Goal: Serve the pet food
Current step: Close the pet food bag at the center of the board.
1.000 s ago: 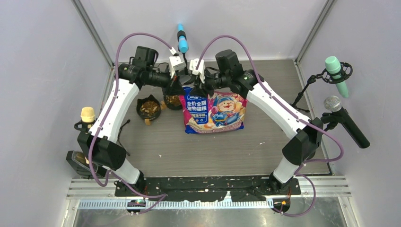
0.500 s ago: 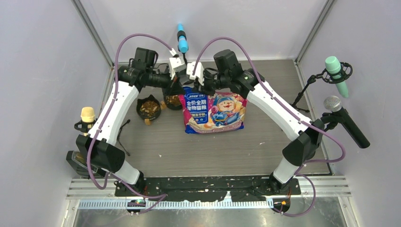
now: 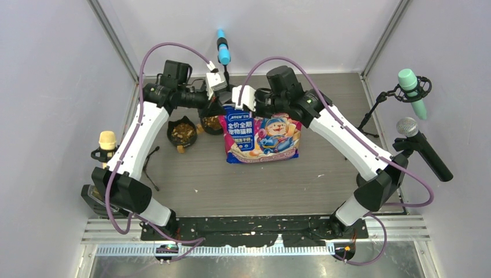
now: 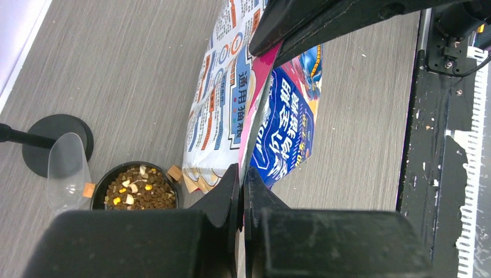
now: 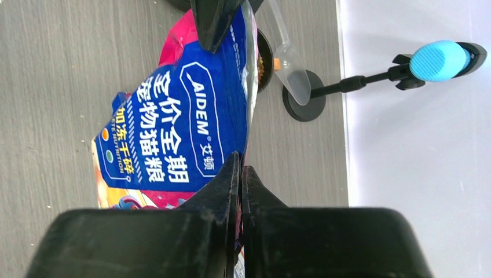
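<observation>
Pet food fills two black bowls at 9 o'clock from the bag. Left gripper closed, pinching the bag's top edge; right gripper, at its 3 o'clock, clamped on the same edge.

The pet food is lots of tiny dry brown bits, with some yellow and pale ones mixed in. It lies heaped in two round black bowls near the far left of the worktop: the left bowl and the right bowl.
</observation>
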Action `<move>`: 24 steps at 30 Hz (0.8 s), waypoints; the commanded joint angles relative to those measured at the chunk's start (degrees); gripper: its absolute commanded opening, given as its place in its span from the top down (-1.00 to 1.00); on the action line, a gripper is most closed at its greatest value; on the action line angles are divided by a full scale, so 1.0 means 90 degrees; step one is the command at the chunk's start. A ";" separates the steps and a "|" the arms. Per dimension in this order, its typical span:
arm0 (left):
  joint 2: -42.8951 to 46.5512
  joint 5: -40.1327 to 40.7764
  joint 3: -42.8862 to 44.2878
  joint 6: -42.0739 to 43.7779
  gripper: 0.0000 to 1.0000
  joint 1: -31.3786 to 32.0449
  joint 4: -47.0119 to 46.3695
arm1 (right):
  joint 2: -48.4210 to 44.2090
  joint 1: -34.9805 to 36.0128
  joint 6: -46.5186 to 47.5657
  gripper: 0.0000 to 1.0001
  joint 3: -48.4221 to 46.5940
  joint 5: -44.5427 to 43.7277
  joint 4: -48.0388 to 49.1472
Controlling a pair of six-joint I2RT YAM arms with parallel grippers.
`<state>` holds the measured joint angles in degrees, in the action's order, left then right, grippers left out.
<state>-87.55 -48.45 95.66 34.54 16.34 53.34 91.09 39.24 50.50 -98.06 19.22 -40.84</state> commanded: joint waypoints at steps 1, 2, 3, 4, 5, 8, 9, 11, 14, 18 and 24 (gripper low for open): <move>0.0308 0.0599 -0.0110 0.0208 1.00 -0.0375 0.0378 | -0.0472 -0.0260 0.0582 0.90 0.0258 -0.1773 -0.0420; 0.0320 0.0598 -0.0111 0.0201 1.00 -0.0379 0.0373 | -0.0501 -0.0259 0.0620 0.90 0.0313 -0.1857 -0.0425; 0.0324 0.0593 -0.0111 0.0197 1.00 -0.0387 0.0372 | -0.0577 -0.0259 0.0690 0.90 0.0428 -0.2025 -0.0434; 0.0323 0.0586 -0.0111 0.0196 1.00 -0.0397 0.0367 | -0.0613 -0.0259 0.0743 0.90 0.0466 -0.2071 -0.0531; 0.0331 0.0579 -0.0106 0.0187 1.00 -0.0399 0.0369 | -0.0679 -0.0259 0.0821 0.90 0.0510 -0.2222 -0.0728; 0.0351 0.0578 -0.0110 0.0168 1.00 -0.0404 0.0361 | -0.0731 -0.0259 0.0726 0.90 0.0425 -0.2695 -0.1215; 0.0360 0.0567 -0.0117 0.0161 1.00 -0.0403 0.0360 | -0.0779 -0.0259 0.0705 0.90 0.0458 -0.2772 -0.1356; 0.0366 0.0570 -0.0111 0.0153 1.00 -0.0409 0.0346 | -0.0936 -0.0264 0.0719 0.90 0.0670 -0.2960 -0.1345; 0.0345 0.0571 -0.0083 0.0146 1.00 -0.0419 0.0350 | -0.1156 -0.0343 0.0736 0.90 0.0933 -0.3142 -0.1341; 0.0334 0.0566 -0.0072 0.0140 1.00 -0.0428 0.0345 | -0.1438 -0.0522 0.0780 0.90 0.1209 -0.3287 -0.1290; 0.0416 0.0596 -0.0153 0.0136 1.00 -0.0426 0.0321 | -0.1881 -0.0845 0.0883 0.90 0.1672 -0.3491 -0.1045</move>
<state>-87.11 -49.87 95.07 34.98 16.32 52.88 79.53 38.13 56.38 -85.82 5.30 -41.32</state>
